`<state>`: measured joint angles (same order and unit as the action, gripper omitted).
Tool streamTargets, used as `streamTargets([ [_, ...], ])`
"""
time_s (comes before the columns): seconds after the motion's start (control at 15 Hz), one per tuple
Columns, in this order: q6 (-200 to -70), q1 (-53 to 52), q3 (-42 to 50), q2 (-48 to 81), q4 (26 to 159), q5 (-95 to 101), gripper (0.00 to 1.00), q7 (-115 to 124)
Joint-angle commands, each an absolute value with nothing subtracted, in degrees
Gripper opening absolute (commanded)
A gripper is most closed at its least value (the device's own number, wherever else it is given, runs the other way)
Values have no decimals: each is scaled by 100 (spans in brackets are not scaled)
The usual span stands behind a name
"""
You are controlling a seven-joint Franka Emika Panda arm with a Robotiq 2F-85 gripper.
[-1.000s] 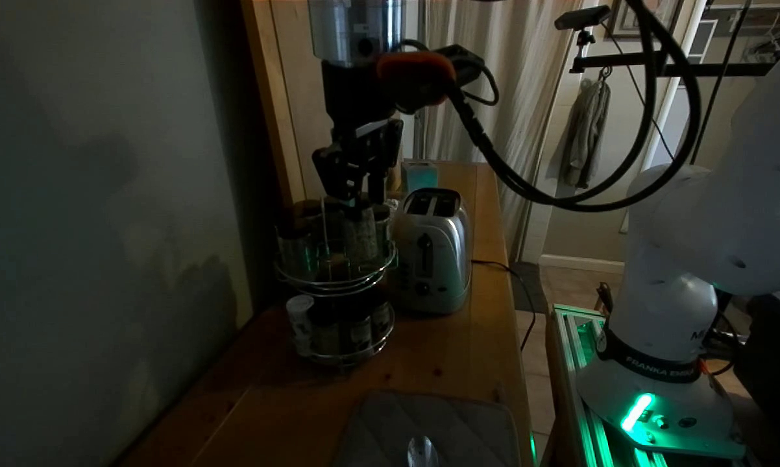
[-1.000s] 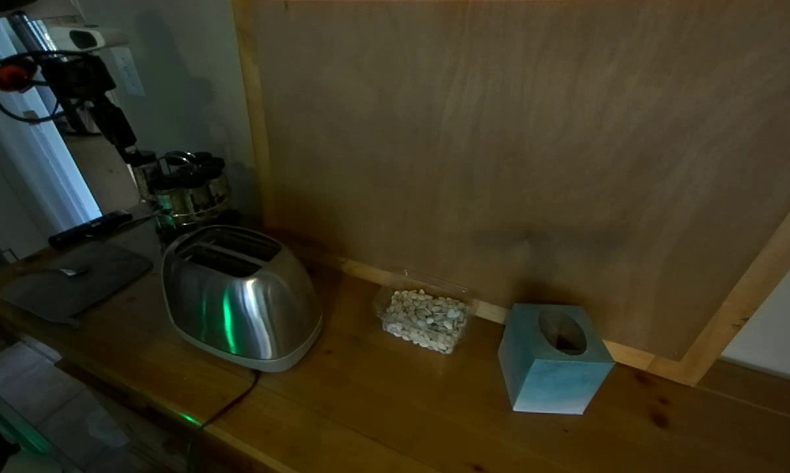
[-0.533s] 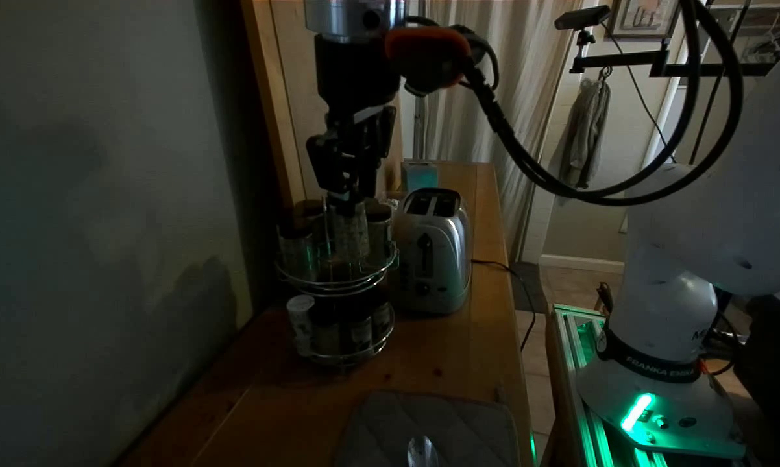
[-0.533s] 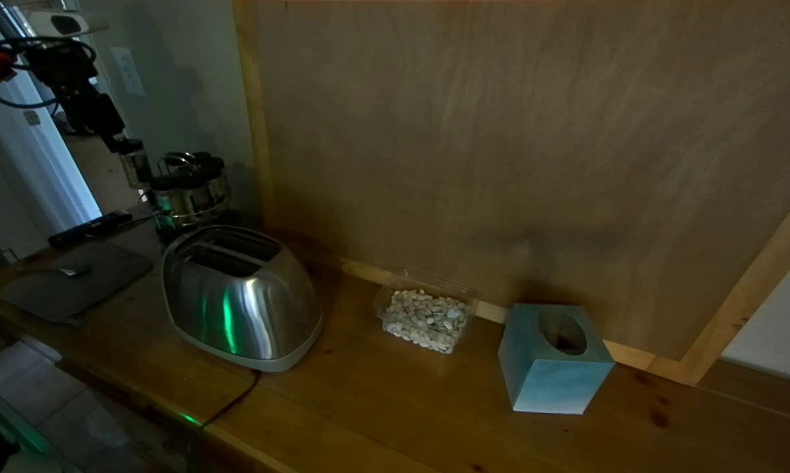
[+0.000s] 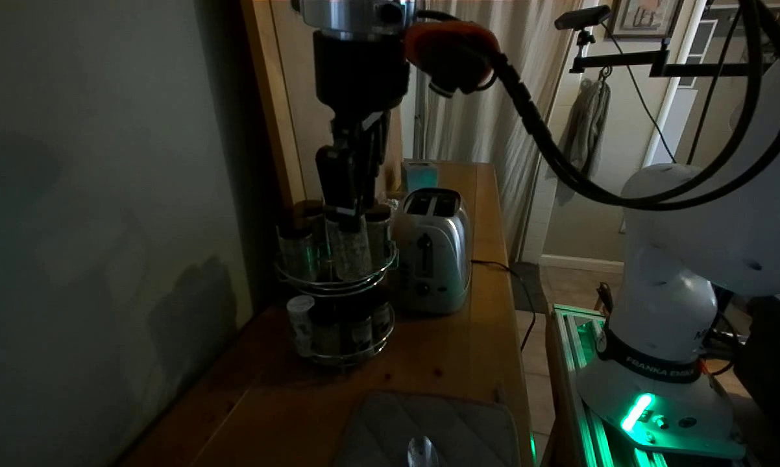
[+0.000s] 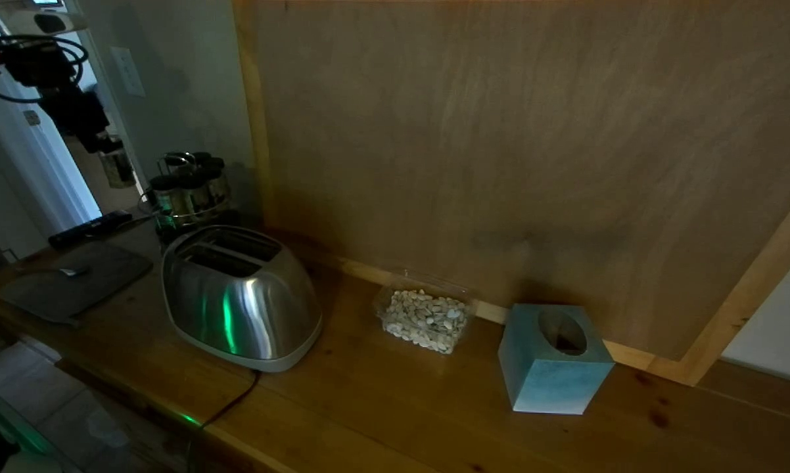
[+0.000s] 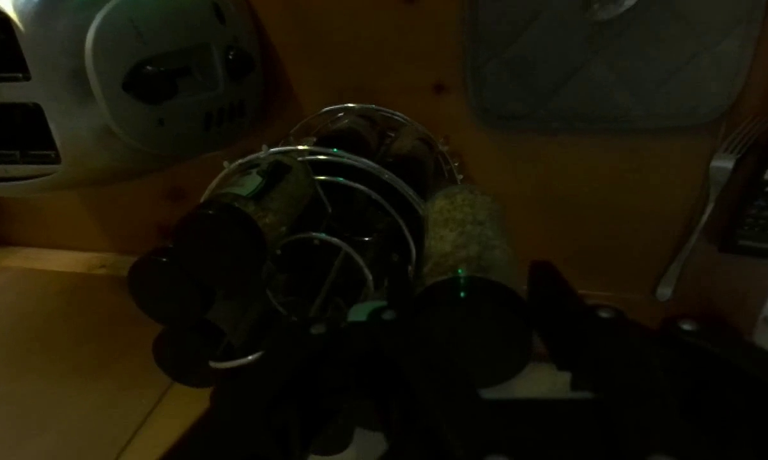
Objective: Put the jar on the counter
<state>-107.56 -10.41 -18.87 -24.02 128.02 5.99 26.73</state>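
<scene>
A clear jar with a black lid and pale grainy contents [image 7: 467, 233] hangs from my gripper [image 7: 473, 300]. The gripper's fingers stand on both sides of the lid. In an exterior view the jar [image 6: 117, 169] is slightly tilted, beside the wire rack and apart from it, above the counter [image 6: 382, 407]. In an exterior view the gripper [image 5: 348, 219] is above the jar [image 5: 351, 254], which overlaps the rack's jars. The brown wooden counter [image 5: 286, 408] runs below. The fingers are very dark in the wrist view.
A two-tier wire rack [image 5: 328, 285] holds several other black-lidded jars. A silver toaster [image 5: 432, 259] stands behind it. A grey pad [image 5: 442, 421] with a spoon [image 5: 422, 452] lies in front. A fork [image 7: 697, 223] and remote [image 7: 767, 198] lie beside the pad. A wall borders the counter.
My gripper has lifted the jar up out of the rack's upper tier and carried it away from the rack, on the side away from the toaster. The toaster and pad have not moved.
</scene>
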Motion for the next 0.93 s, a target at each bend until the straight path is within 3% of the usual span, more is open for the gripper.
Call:
streamTargets([
  [0.0,-10843,-1272,-1910,-2248,12745,409,24,2097],
  [0.4,-11184,-1615,-1783,-2023,13000,-19,24,943],
  [0.47,-10990,-1506,-1939,-2084,12911,203,49,1380],
  [0.87,-11091,-1532,-1872,-2004,12981,123,49,1077],
])
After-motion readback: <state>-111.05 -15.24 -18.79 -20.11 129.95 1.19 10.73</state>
